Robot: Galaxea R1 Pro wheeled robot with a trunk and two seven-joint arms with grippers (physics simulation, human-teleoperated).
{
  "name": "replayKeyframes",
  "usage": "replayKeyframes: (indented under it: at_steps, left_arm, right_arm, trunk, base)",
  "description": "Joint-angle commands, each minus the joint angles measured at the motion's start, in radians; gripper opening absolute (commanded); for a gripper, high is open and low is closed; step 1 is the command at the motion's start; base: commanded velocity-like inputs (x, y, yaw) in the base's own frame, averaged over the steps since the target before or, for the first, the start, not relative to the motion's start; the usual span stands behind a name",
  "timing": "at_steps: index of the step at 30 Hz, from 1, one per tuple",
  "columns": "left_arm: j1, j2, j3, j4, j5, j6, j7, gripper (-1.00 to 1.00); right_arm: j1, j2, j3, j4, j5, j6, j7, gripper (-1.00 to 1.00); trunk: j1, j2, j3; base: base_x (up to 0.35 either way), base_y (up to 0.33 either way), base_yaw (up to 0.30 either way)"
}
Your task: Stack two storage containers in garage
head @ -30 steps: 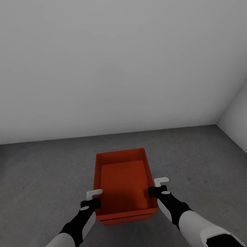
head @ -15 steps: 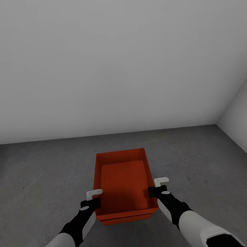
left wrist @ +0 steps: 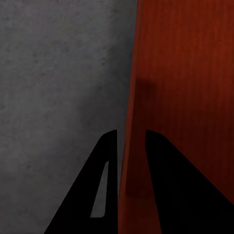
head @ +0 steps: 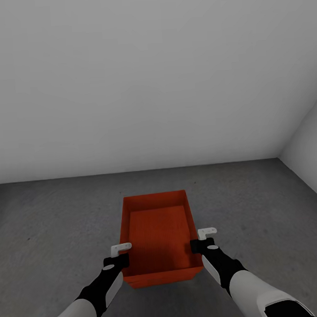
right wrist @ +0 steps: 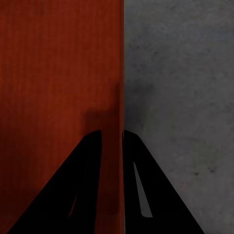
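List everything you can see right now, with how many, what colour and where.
storage container: one seen for certain, orange-red, open top, empty, low in the middle of the head view between the two hands; whether another sits under it cannot be told
floor: one, dark grey, rough, under and around the container
walls: two, plain white, one behind the container, one at the far right, meeting in a corner
arms: two, black and white, reaching in from below
left hand: one, black fingers astride the container's left wall
right hand: one, black fingers astride the container's right wall
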State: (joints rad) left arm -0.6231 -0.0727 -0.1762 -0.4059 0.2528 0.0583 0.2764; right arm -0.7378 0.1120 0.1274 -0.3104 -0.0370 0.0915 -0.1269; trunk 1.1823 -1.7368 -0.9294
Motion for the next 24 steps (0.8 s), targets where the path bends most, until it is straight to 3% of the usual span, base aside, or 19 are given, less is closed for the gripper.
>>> replayKeyframes:
  at_steps: [1,18,24]
  left_arm:
    - [0.0,0.001,0.014,-0.001,0.06,0.006,0.015,-1.0]
    - [0.0,0.001,0.014,-0.001,0.061,0.008,0.015,-1.0]
    - [0.0,0.001,0.014,-0.001,0.061,0.011,0.015,-1.0]
  right_arm:
    - [0.0,0.0,-0.028,-0.006,-0.012,-0.044,-0.02,-1.0]
    - [-0.001,0.0,-0.028,-0.006,-0.011,-0.044,-0.02,-1.0]
    - [-0.001,0.0,-0.028,-0.006,-0.011,-0.044,-0.02,-1.0]
  trunk:
    - [0.0,0.0,-0.001]
    - [0.0,0.0,-0.001]
    - [0.011,-0.021,-0.01]
  base:
    - [0.0,0.0,0.0]
    - [0.0,0.0,0.0]
    - [0.0,0.0,0.0]
